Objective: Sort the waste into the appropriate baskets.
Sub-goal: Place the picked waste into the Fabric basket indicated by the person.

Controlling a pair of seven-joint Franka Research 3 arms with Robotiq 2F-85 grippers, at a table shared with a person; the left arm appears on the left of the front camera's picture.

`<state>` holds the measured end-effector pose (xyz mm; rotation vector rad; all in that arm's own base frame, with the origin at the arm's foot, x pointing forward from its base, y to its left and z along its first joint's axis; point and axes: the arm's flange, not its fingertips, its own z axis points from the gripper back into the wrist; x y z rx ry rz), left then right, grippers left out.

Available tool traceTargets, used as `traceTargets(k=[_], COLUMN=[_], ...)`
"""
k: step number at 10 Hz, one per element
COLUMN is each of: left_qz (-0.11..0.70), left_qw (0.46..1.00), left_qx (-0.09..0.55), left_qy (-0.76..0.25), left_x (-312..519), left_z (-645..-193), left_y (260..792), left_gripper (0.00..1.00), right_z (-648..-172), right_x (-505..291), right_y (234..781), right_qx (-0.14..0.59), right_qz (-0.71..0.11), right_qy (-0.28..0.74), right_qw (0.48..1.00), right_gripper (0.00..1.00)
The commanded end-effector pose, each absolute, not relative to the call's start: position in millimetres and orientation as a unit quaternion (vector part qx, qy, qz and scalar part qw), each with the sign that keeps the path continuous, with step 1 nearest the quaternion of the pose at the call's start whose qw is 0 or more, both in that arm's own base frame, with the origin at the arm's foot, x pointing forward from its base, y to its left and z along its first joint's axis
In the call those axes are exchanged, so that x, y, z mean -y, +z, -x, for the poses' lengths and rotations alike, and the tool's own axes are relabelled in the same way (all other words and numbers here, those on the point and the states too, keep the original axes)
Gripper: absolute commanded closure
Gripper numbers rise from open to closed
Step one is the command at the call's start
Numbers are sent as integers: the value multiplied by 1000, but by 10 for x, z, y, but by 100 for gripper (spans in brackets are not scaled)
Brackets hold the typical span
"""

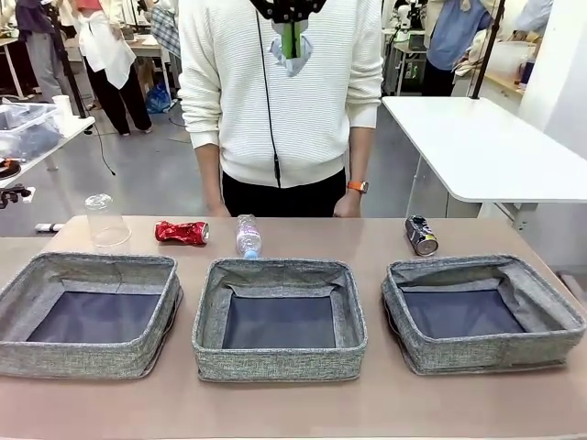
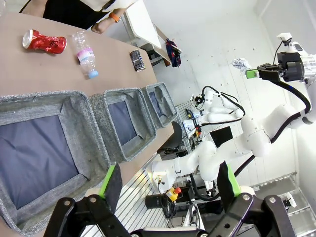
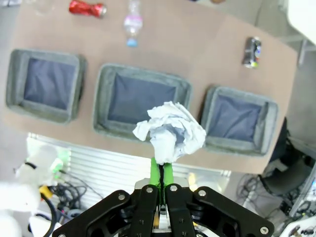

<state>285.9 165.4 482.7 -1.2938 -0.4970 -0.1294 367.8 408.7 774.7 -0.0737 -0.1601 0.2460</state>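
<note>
High above the table, my right gripper (image 3: pixel 161 165) (image 1: pixel 291 38) is shut on the crumpled white paper ball (image 3: pixel 171 129) (image 1: pixel 292 55). Below it, three grey baskets stand in a row: left (image 1: pixel 84 362), middle (image 1: pixel 275 363) and right (image 1: pixel 486 354). All three show bare dark bottoms. Beyond them on the table are a clear cup (image 1: pixel 107 220), a crushed red can (image 1: pixel 182 232), a bottle with a pink label (image 1: pixel 248 236) and a dark can (image 1: pixel 421 235). My left gripper (image 2: pixel 169 181) is open and holds nothing, off the table's left end near the leftmost basket (image 2: pixel 74 126).
A person in a white sweater (image 1: pixel 280 92) stands at the table's far edge with both arms hanging down. A white table (image 1: pixel 486 147) stands behind on the right. The brown tabletop (image 1: pixel 321 243) is bare between the litter and the person.
</note>
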Motion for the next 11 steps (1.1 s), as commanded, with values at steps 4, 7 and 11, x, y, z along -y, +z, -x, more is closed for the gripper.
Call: traceTargets(k=[4,7,11], left_qz=[600,600,600], left_qw=[761,761,761], left_qx=[238,238,238], left_qy=[-68,-68,-68], left_x=[-1646,-1646,-1646], left_z=[-2862,-2862,-2862], left_y=[4843,4843,4843], left_gripper=[0,0,0], right_z=[-3642,-3642,-3642], right_x=[-4043,-4043,-4043], right_y=[7744,7744,7744], right_qx=[76,76,76], right_qz=[36,36,36], right_qy=[124,124,124], right_qw=[989,989,989], right_gripper=[99,99,99])
